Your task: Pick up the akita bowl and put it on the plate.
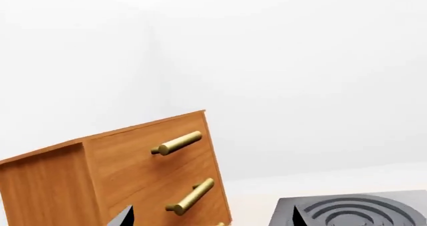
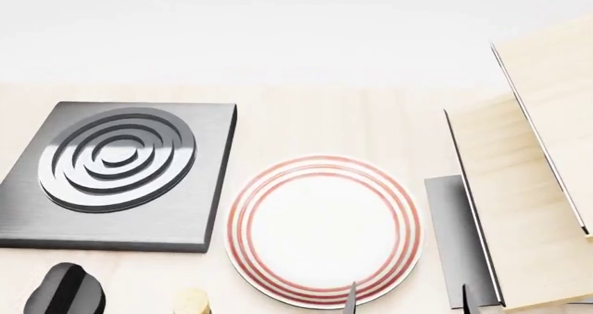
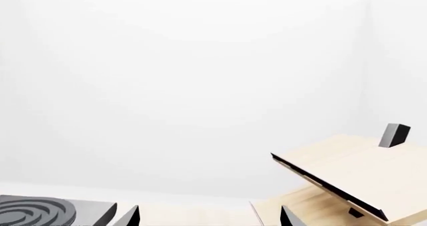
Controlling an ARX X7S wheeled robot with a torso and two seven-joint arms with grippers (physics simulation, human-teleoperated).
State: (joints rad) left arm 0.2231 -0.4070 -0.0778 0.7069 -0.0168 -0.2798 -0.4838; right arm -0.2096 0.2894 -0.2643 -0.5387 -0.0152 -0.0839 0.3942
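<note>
The akita bowl is out of view in every frame. The plate (image 2: 324,232), white with red rings round its rim, lies flat on the pale wooden table, near its front and middle in the head view, with nothing on it. Two thin dark fingertips (image 2: 351,299) of my right gripper (image 2: 407,303) rise at the head view's lower edge, one over the plate's near rim, the other further right. They stand wide apart and hold nothing. My right gripper (image 3: 208,217) and my left gripper (image 1: 211,218) each show only two tips, spread wide and empty.
A dark square stove burner (image 2: 121,171) with raised rings lies left of the plate. Slanted light-wood panels (image 2: 523,189) with a grey strip (image 2: 449,237) stand at the right. A wooden cabinet (image 1: 133,181) with brass handles stands beside the burner (image 1: 353,211). A dark rounded shape (image 2: 65,292) and a tan knob (image 2: 191,302) sit front left.
</note>
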